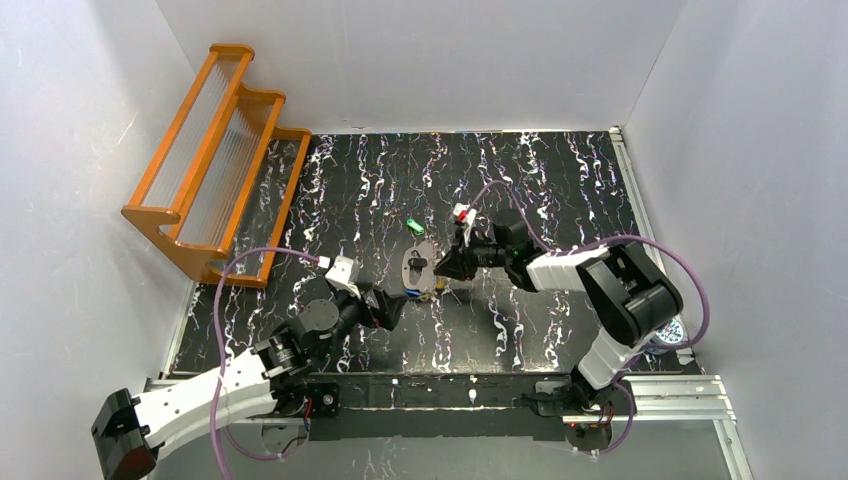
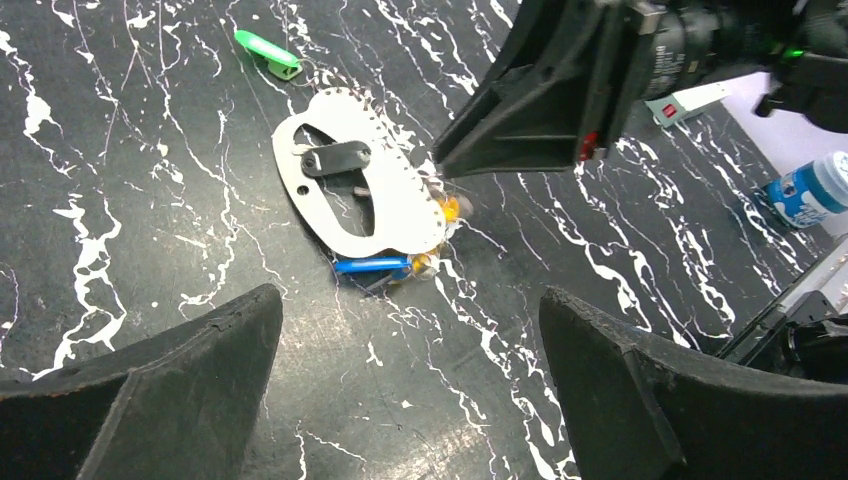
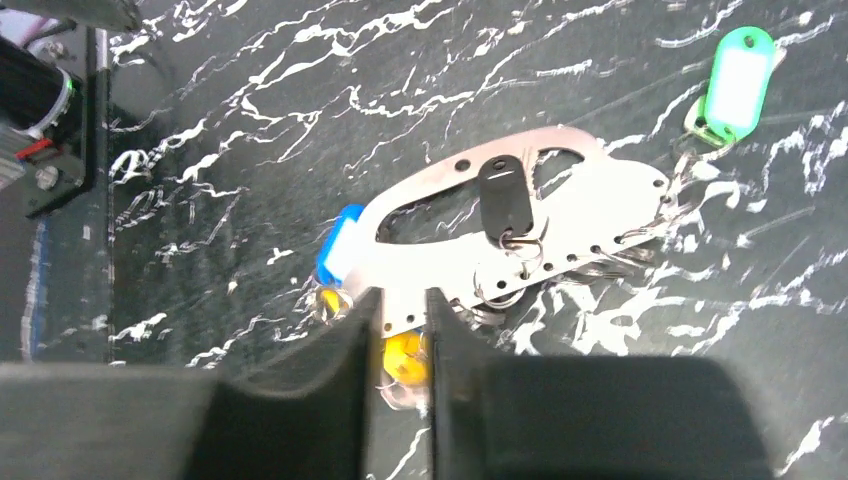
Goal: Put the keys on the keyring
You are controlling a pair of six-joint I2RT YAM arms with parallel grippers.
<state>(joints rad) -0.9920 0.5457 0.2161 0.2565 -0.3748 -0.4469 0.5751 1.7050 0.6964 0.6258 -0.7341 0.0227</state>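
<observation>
The keyring [image 1: 417, 266] is a flat silver oval plate with a black fob [image 2: 335, 158], lying mid-table. It also shows in the left wrist view [image 2: 400, 215] and the right wrist view [image 3: 590, 205]. A green key [image 1: 414, 226] lies just beyond it. A blue key [image 2: 372, 265] sticks out from under its near edge. My right gripper [image 3: 400, 300] is opening and empty, just above a yellow key [image 3: 405, 355] at the plate's edge. My left gripper [image 2: 410, 300] is open wide and empty, just short of the blue key.
An orange wooden rack [image 1: 215, 160] stands at the back left. A blue-and-white bottle [image 2: 810, 190] lies at the right near the right arm's base. White walls close in the table on three sides.
</observation>
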